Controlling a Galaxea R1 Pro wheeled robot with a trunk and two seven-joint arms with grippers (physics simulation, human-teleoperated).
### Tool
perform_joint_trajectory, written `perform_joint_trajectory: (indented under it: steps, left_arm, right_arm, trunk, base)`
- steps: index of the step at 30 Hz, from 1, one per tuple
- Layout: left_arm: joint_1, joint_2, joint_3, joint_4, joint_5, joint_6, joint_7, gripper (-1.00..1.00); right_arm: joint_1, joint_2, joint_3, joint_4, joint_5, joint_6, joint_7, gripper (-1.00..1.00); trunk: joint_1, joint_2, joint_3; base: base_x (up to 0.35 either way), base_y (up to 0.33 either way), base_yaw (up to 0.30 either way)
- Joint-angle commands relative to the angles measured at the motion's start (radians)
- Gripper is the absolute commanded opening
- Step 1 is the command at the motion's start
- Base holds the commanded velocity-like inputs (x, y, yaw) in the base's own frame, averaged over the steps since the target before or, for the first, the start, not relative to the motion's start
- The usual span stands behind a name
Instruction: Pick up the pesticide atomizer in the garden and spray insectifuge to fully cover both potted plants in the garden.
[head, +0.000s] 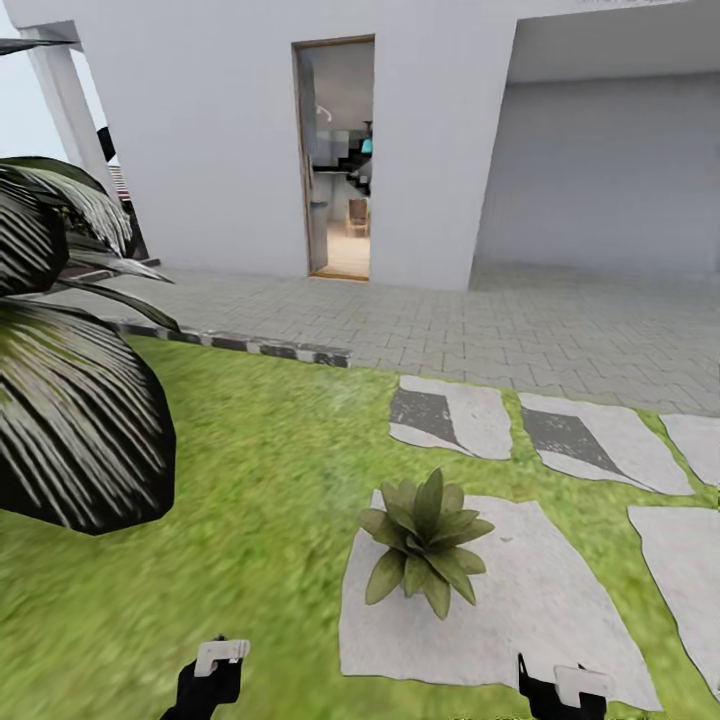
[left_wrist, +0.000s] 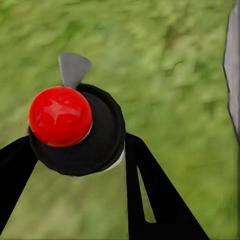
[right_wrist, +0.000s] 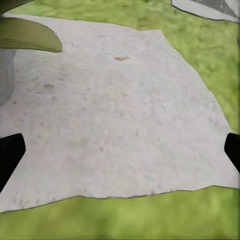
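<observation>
grey stepping stone (head: 540, 610) (lawn (head: 260, 480) around) bears potted plant (head: 425, 545).

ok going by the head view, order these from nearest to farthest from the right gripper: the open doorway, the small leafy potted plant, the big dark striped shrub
1. Small green-leaved potted plant, nearest, on the pale stepping stone just ahead-left of the right gripper.
2. Big dark white-striped shrub, far left across the lawn.
3. Open doorway, farthest, in the white wall beyond the paving.

Left gripper (left_wrist: 75, 150) is clamped around the pesticide atomizer (left_wrist: 75, 127); right gripper (right_wrist: 120, 150) is spread wide, holding nothing, both low in the head view.
</observation>
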Motion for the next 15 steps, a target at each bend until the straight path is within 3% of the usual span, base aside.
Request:
perform_joint_trajectory:
  steps: [1, 6, 8, 9, 10, 11, 13, 15]
  left_arm:
    - [0.000, 0.000, 0.006, 0.001, 0.001, -0.003, -0.005, -1.00]
    - [0.000, 0.004, 0.004, -0.001, -0.004, -0.003, -0.015, -1.00]
    - [-0.003, 0.007, -0.009, -0.012, -0.028, 0.004, -0.028, -1.00]
    - [-0.015, 0.014, -0.040, -0.015, -0.149, 0.013, -0.111, -1.00]
    - [-0.023, 0.016, -0.058, -0.017, -0.243, 0.017, -0.185, -1.00]
    - [-0.026, 0.019, -0.063, -0.017, -0.286, 0.017, -0.232, -1.00]
    - [-0.027, 0.027, -0.066, -0.017, -0.336, 0.017, -0.306, -1.00]
    - [-0.029, 0.049, -0.067, -0.018, -0.400, 0.026, -0.424, -1.00]
  right_arm:
    - [-0.001, 0.001, -0.003, 0.002, 0.010, -0.003, -0.007, 1.00]
    - [-0.001, 0.005, -0.003, 0.001, 0.010, -0.003, -0.007, 1.00]
    - [-0.001, 0.002, 0.001, 0.000, 0.019, -0.002, -0.002, 1.00]
    - [-0.001, 0.000, 0.012, -0.001, 0.076, -0.001, 0.001, 1.00]
    - [-0.001, 0.000, 0.046, -0.015, 0.171, 0.000, 0.005, 1.00]
    - [-0.001, 0.000, 0.068, -0.033, 0.231, 0.000, 0.022, 1.00]
    - [-0.001, 0.003, 0.089, -0.051, 0.296, 0.001, 0.076, 1.00]
    - [-0.001, 0.007, 0.100, -0.061, 0.347, 0.003, 0.191, 1.00]
  trunk:
    - [0.000, 0.000, -0.001]
    - [0.000, 0.000, -0.001]
    - [0.000, 0.000, -0.001]
    - [0.000, 0.000, -0.001]
    - [0.000, 0.000, -0.001]
    - [0.000, 0.000, -0.001]
    - [0.000, 0.000, -0.001]
    - [0.000, 0.000, -0.001]
  base:
    - [0.000, 0.001, -0.074]
    - [0.000, 0.000, -0.014]
    - [0.000, 0.000, 0.000]
    - [0.000, 0.000, 0.000]
    - [0.000, 0.000, 0.000]
    - [0.000, 0.000, 0.000]
    - [0.000, 0.000, 0.000]
    - [0.000, 0.000, 0.000]
